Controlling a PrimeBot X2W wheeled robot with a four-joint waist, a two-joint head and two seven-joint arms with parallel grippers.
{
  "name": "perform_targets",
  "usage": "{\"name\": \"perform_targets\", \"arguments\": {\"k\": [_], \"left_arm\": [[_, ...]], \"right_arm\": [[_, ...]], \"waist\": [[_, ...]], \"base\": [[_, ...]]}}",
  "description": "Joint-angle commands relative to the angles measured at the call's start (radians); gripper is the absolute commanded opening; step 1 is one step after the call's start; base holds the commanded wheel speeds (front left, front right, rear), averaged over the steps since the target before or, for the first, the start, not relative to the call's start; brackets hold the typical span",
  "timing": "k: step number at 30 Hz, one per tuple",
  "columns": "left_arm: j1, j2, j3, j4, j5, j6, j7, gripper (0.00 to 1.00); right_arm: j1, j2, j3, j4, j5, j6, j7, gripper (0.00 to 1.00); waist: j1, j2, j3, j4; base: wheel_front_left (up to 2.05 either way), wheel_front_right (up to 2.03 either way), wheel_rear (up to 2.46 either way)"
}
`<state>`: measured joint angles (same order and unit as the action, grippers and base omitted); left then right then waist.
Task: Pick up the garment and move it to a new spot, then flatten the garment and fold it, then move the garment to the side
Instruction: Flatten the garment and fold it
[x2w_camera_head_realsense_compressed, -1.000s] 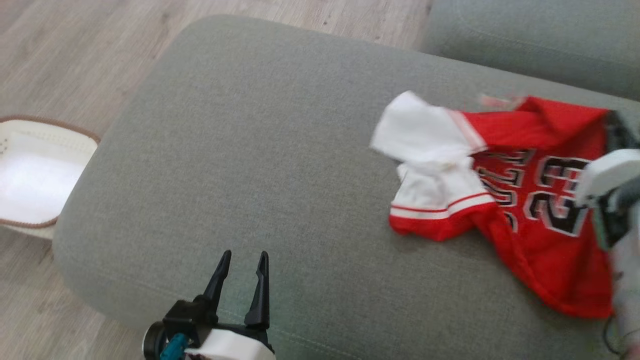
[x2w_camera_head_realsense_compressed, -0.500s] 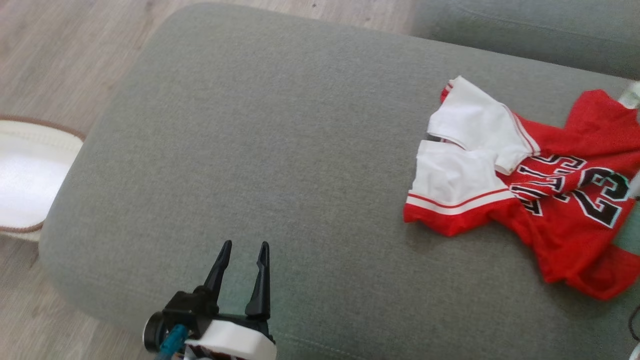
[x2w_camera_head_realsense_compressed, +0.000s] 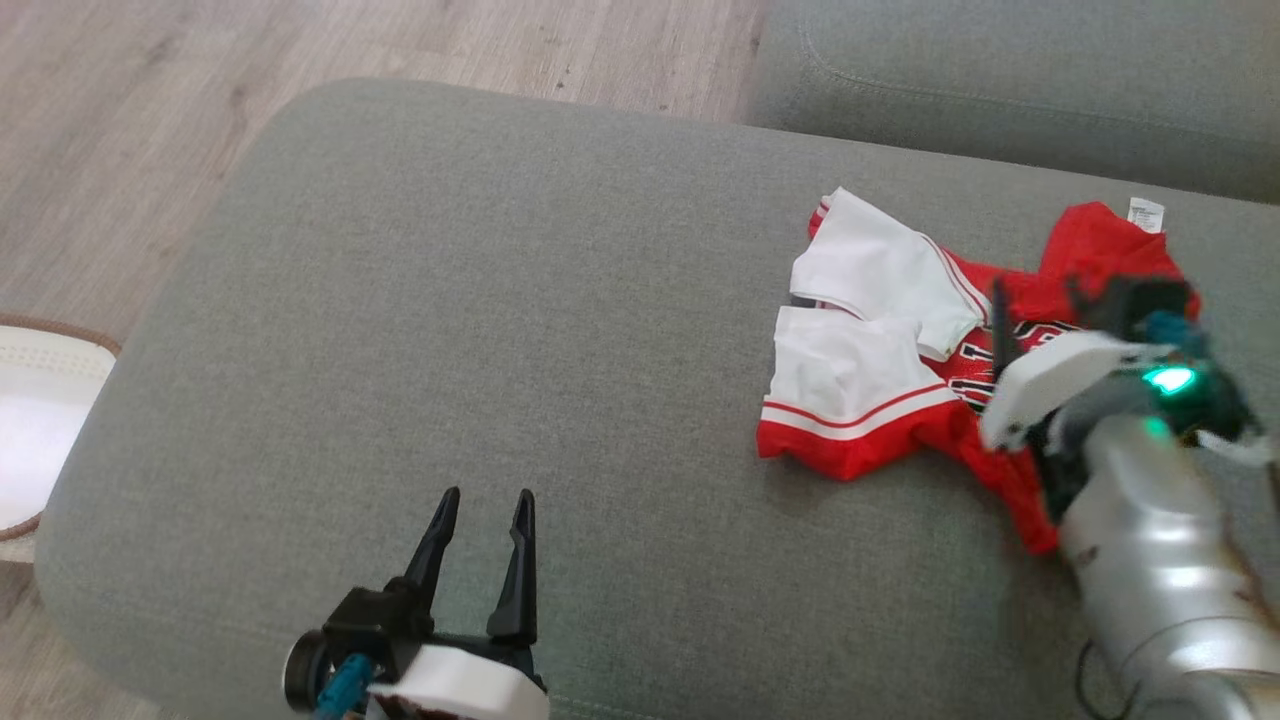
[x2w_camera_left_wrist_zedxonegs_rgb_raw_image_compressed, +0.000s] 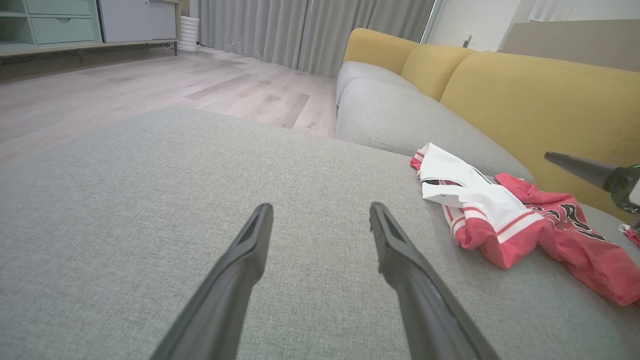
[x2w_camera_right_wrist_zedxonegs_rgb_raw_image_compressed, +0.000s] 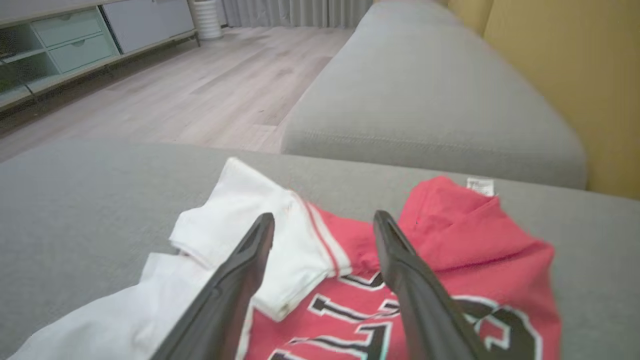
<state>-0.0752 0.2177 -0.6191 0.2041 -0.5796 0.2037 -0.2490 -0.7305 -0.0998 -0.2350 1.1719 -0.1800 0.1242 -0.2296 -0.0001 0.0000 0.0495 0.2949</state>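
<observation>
Right wrist view: right gripper jaws wide, holding nothing, poised directly over the garment, fingers pointing toward the far side. Garment lies crumpled on the right part of the grey cushion, long axis roughly left to right, white end left, red end right. Left gripper, also wide and empty, sits near-left, well apart. Right arm judged the nearer for flattening.

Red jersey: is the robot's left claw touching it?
Apart. In the head view the left gripper shows against bare sofa cushion, with a wide stretch of cushion between it and the jersey.
</observation>
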Motion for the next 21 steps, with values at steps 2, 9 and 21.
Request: {"name": "perform_targets", "arguments": {"k": [2, 9, 21], "left_arm": [[-0.025, 0.016, 0.028, -0.033, 0.006, 0.004, -0.004, 1.0], [-0.032, 0.019, 0.027, -0.043, 0.006, 0.007, -0.001, 1.0], [-0.038, 0.012, 0.031, -0.035, 0.004, 0.007, -0.005, 1.0]], "right_arm": [[-0.052, 0.031, 0.114, 0.029, 0.087, 0.007, -0.009, 1.0], [-0.037, 0.041, 0.352, 0.065, 0.26, 0.007, 0.065, 1.0], [0.022, -0.051, 0.586, -0.066, 0.535, 0.007, 0.232, 0.27]], "waist": [[0.0001, 0.0, 0.0, 0.01], [0.0001, 0.0, 0.032, 0.049], [0.0001, 0.0, 0.044, 0.075]], "base": [[0.0, 0.0, 0.0], [0.0, 0.0, 0.0], [0.0, 0.0, 0.0]]}}
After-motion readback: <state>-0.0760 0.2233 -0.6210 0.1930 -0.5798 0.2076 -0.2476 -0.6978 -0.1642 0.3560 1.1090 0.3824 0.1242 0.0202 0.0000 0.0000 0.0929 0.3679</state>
